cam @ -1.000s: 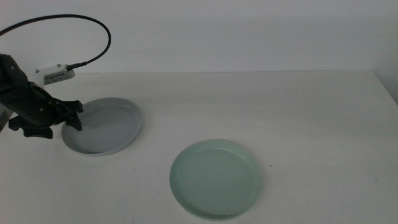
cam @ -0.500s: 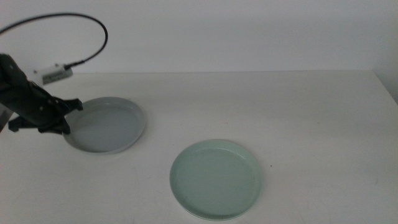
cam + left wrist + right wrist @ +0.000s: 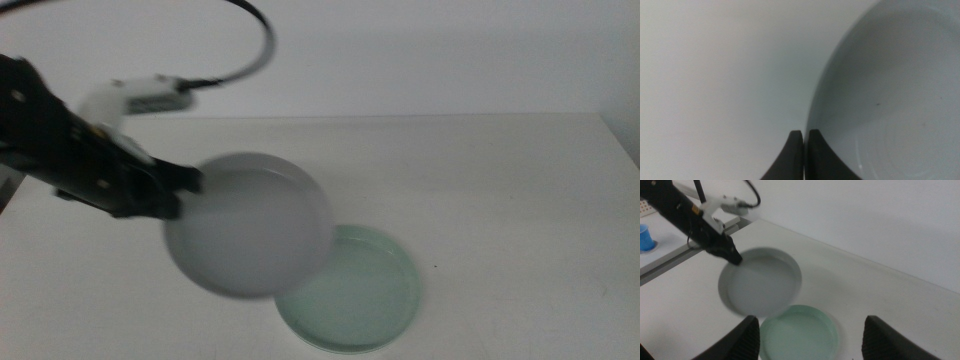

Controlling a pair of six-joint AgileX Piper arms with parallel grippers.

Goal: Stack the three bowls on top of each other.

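From the left of the frame my left gripper [image 3: 185, 190], jaws pinched on the rim, holds the grey-blue bowl [image 3: 248, 225] over the mint green bowl [image 3: 365, 300]; my right gripper [image 3: 810, 337] gapes wide, holding nothing.

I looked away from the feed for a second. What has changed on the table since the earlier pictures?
The left gripper, shut on the rim of the grey-blue bowl, has lifted it off the table's left side and carried it rightward; it now hangs, motion-blurred, overlapping the far-left edge of the mint green bowl. The green bowl has not moved. The right gripper waits open, away from the bowls.
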